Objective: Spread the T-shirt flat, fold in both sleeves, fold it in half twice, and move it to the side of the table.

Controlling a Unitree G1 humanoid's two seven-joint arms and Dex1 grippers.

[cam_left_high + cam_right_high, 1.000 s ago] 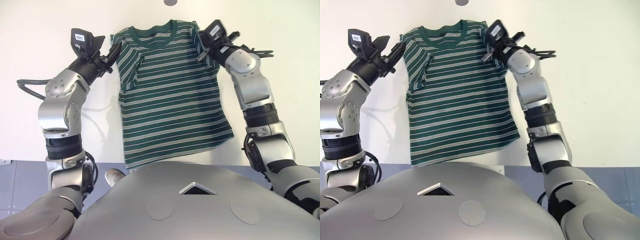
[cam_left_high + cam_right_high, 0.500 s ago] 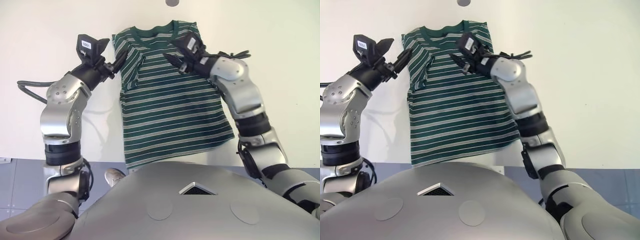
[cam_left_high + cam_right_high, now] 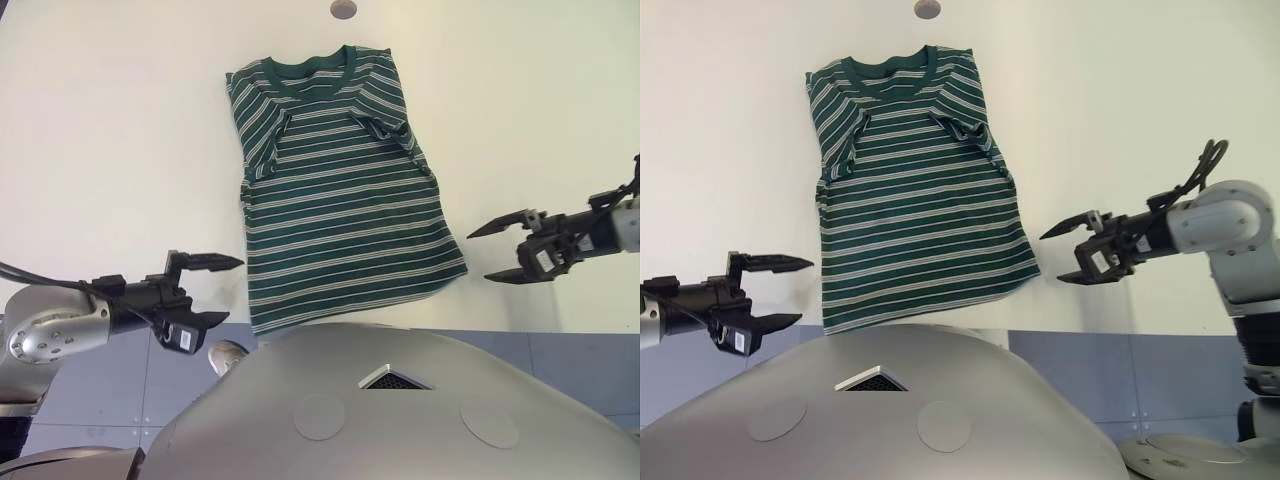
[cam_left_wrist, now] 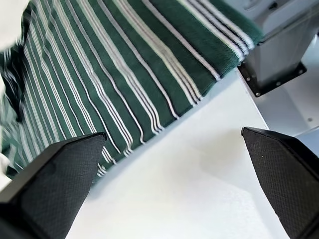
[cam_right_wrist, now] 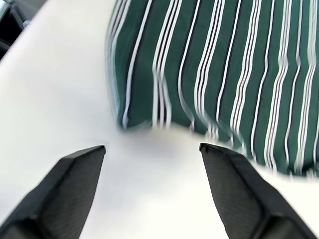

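Left arm: hanging out low beside the T-shirt (image 3: 340, 200), down by its left hem corner, with the forearm about level and pointing in toward the cloth.
Left end effector (image 3: 235, 289): wide open with nothing in it. The two black fingers (image 4: 55, 184) are spread apart, and from the wrist camera you can see the striped hem just ahead of them, not touching.
Right arm: out on the other side of the T-shirt, near its right hem corner, also aimed inward at the cloth.
Right end effector (image 3: 477, 258): open too, fingers splayed and empty, close to the hem corner but clear of the fabric.
T-shirt: green with white stripes, lying flat on the white counter (image 3: 120, 150). The collar is at the far end and the hem is at the near edge, sitting a bit crooked. Both sleeves look tucked in over the body.
Other stuff: a small grey round thing (image 3: 343, 9) just past the T-shirt's collar.
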